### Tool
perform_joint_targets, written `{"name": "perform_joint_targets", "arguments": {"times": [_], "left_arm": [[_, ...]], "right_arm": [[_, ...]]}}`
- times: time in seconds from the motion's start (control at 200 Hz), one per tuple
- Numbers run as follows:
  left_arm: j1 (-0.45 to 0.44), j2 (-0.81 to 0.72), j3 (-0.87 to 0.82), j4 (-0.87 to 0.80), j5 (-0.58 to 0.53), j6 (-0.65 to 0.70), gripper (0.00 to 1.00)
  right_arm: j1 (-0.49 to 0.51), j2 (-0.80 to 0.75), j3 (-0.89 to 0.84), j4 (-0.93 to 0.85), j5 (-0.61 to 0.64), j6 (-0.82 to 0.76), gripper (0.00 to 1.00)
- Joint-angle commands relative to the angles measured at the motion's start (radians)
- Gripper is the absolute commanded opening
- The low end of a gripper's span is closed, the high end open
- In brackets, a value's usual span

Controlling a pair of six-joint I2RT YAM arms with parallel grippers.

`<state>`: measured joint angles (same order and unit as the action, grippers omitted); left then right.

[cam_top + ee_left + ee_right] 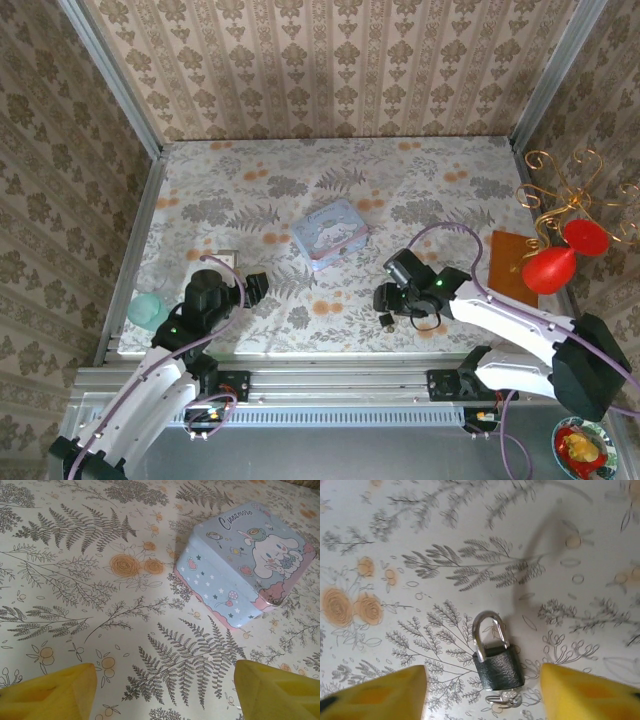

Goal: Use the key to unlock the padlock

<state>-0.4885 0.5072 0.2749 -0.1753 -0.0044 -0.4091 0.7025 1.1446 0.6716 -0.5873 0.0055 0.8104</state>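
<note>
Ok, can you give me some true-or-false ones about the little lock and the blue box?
1. The padlock lies loose on the flowery table, and the right claw is open. True.
2. The left claw is holding the blue tin. False: it is open, and the tin sits apart, ahead of it.
3. The tin's lid shows a white cartoon dog. True.
4. The padlock's body is bright red. False: it is dark, with a silvery shackle.
</note>
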Motion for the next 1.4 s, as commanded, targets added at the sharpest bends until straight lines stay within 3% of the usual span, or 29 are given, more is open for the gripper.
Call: {"name": "perform_joint_targets", "arguments": {"times": [0.0,0.1,0.205,0.44,0.575,0.63,0.835,0.92,1.07,1.11,1.255,1.395], "left_arm": [[0.011,0.016,0.006,0.031,-0.049,0.013,0.74],[0.013,0.060,0.041,0.038,-0.107,0.017,0.74],[0.016,0.122,0.090,0.058,-0.173,0.040,0.99],[0.023,0.237,0.175,0.123,-0.428,0.112,1.00],[0.026,0.303,0.089,0.428,-0.601,0.286,1.00],[0.074,0.360,0.086,0.490,-0.640,0.330,1.00],[0.150,0.600,0.153,0.604,-0.587,0.448,1.00],[0.165,0.679,0.122,0.737,-0.561,0.522,1.00],[0.219,0.818,0.014,1.042,-0.400,0.609,1.00],[0.219,0.824,0.018,1.044,-0.385,0.625,1.00],[0.287,0.846,0.037,1.039,-0.250,0.610,1.00],[0.380,0.958,-0.003,1.240,-0.099,0.556,1.00]], "right_arm": [[-0.009,-0.038,0.067,-0.085,0.085,-0.074,1.00],[-0.012,-0.058,0.120,-0.106,0.147,-0.140,1.00],[-0.013,-0.086,0.156,-0.088,0.257,-0.232,1.00],[-0.022,-0.106,0.069,0.188,0.539,-0.565,1.00],[-0.072,-0.121,-0.043,0.430,0.609,-0.792,1.00],[-0.107,-0.127,-0.093,0.527,0.604,-0.863,1.00],[-0.313,-0.100,-0.180,0.706,0.457,-0.915,1.00],[-0.369,-0.058,-0.219,0.801,0.411,-0.925,1.00],[-0.430,0.013,-0.272,0.935,0.305,-0.936,1.00],[-0.443,0.027,-0.289,0.969,0.275,-0.941,1.00],[-0.481,0.031,-0.332,1.096,0.174,-0.965,1.00],[-0.547,0.058,-0.351,1.197,0.040,-0.963,1.00]]}}
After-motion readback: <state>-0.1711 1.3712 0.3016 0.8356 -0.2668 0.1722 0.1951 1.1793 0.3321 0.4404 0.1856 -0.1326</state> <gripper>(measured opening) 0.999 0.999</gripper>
